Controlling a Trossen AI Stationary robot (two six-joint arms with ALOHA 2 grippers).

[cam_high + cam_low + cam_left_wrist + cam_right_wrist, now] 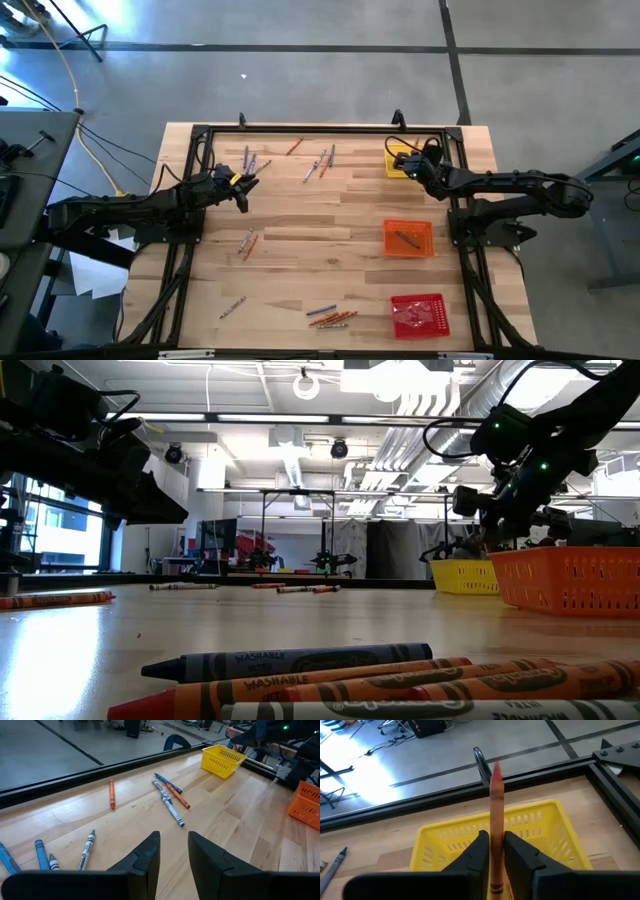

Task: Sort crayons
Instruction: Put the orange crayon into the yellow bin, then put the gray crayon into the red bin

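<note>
Loose crayons lie in small groups on the wooden table: at the far left [248,160], the far middle [320,163], the left middle [248,242] and the near edge [330,317]. My right gripper [495,837] is over the yellow tray [445,840] at the far right, shut on an orange crayon [497,795]. My left gripper [174,851] hangs open above the table's left side with nothing between its fingers, and several crayons [170,800] lie ahead of it. My right gripper pinches the orange crayon between its two fingers, on the paper-wrapped shaft [496,827] toward its back end. The crayon lies along the fingers and sticks out ahead of them, tip forward. It is lifted clear above the yellow tray. The fingers slant down from the table's right.
An orange tray [409,238] with a crayon in it sits at the right middle, and a red tray [418,315] sits at the near right. A black frame rail [300,130] runs along the table's far edge. Bare wood [310,215] lies in the middle.
</note>
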